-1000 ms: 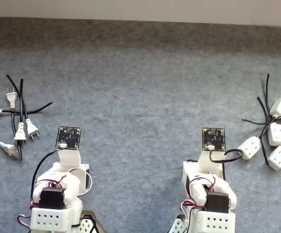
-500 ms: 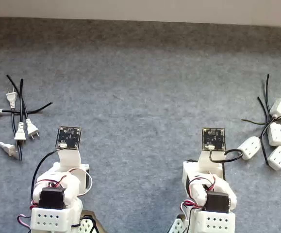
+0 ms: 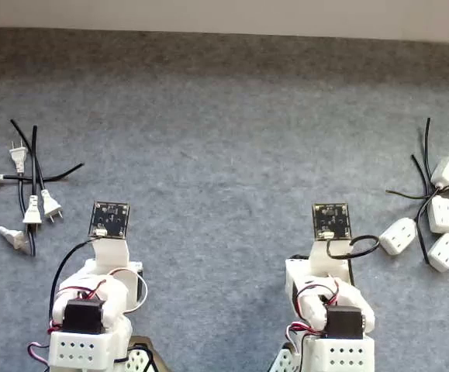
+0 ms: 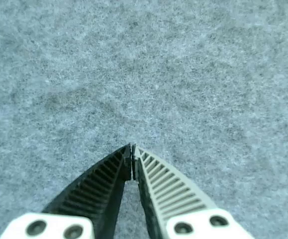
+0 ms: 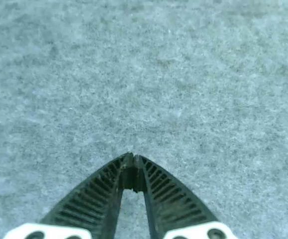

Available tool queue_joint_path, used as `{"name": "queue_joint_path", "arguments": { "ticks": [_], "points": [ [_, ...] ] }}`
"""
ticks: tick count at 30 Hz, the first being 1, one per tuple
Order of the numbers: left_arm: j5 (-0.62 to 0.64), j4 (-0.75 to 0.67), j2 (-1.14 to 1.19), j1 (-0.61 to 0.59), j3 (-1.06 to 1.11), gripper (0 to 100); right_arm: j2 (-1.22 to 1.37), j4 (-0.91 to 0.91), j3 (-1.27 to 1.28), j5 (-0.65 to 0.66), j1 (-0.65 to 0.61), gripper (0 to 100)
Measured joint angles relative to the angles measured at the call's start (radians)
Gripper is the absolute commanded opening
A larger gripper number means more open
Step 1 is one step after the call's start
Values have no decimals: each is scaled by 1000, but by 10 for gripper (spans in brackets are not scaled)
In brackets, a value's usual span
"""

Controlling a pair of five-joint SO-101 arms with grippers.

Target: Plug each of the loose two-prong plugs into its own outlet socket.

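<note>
Several white two-prong plugs [image 3: 32, 208] on black cords lie bunched at the table's left edge. Several white outlet sockets [image 3: 442, 214] with black cords sit at the right edge; one socket [image 3: 398, 235] lies closest to the right arm. In the high view both arms are folded back at the near edge, each seen from above by its wrist camera board. My left gripper [image 4: 133, 148] is shut over bare grey carpet with nothing in it. My right gripper [image 5: 134, 156] is also shut and holds nothing, over bare carpet.
Grey carpet [image 3: 224, 147] covers the whole table, wide and bare between the plugs and the sockets. A pale wall strip [image 3: 224, 15] runs along the far edge. A black cable [image 3: 354, 246] loops off the right arm's wrist toward the nearest socket.
The right arm has turned slightly to the left, its wrist camera board shifting left and a little up. The left arm, plugs and sockets have not moved.
</note>
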Motion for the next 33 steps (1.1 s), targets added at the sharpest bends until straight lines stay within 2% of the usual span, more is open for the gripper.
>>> {"name": "queue_joint_path", "arguments": {
  "ticks": [7, 11, 17, 24, 29, 33],
  "points": [
    [0, 0, 0, 0, 0, 27, 0, -37, 0, 0, -61, 7],
    [0, 0, 0, 0, 0, 27, 0, -183, 0, 0, 6, 7],
    [0, 0, 0, 0, 0, 27, -2, -416, 0, 0, 233, 9],
    [0, 0, 0, 0, 0, 27, 2, -548, 0, 95, 626, 10],
    [0, 0, 0, 0, 0, 27, 2, -543, -32, 110, 753, 29],
    [0, 0, 0, 0, 0, 27, 69, -476, -160, 118, 779, 163]
  ]
}}
